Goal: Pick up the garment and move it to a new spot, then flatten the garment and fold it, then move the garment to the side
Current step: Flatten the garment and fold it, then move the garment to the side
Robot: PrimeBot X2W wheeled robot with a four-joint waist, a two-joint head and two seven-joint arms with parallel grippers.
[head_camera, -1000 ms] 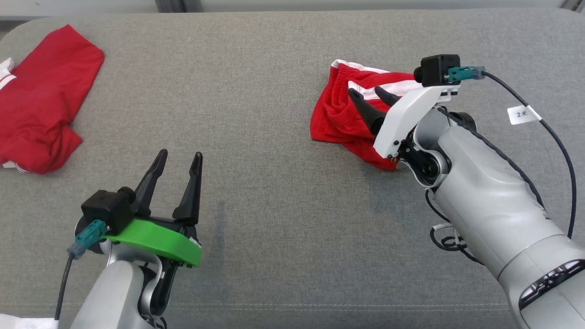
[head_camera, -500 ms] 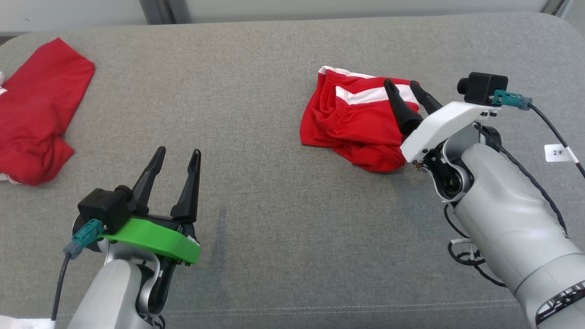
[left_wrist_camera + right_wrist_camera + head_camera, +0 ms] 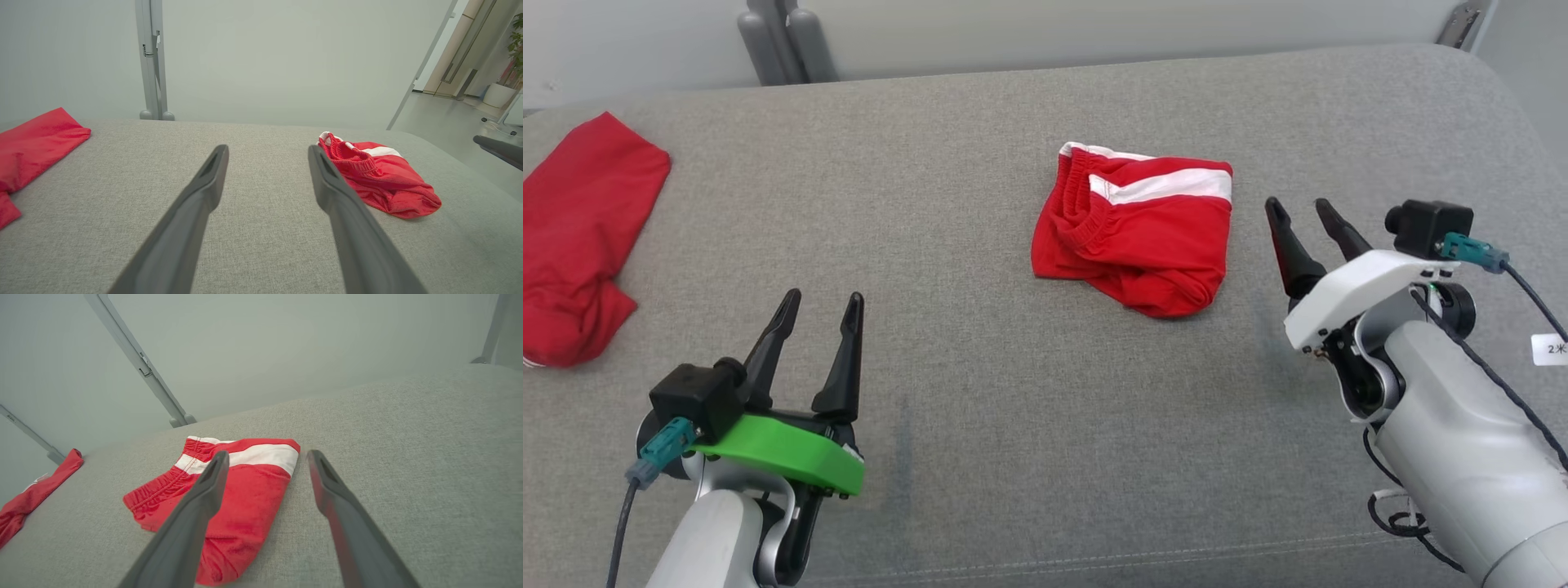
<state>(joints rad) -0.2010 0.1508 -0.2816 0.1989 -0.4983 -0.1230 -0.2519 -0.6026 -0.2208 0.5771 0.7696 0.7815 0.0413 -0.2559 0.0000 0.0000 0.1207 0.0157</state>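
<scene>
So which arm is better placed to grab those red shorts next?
Probably the right: the right pincer, open, sits just beside the red shorts, while the left pincer, also open, is much farther away.

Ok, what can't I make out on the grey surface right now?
Far-left red garment: cut off by the head view's left edge; full shape unknown.
Red shorts: lower layers hidden under their own folds; right wrist view, right pincer covers part.
Cable tag: cut by the head view's right edge; print unreadable.

- Your left gripper (image 3: 823,296) sits at lower left in the head view, fingers parted wide and pointing up-frame, empty.
- Your right gripper (image 3: 1296,202) sits at right, fingers spread apart, empty.
</scene>
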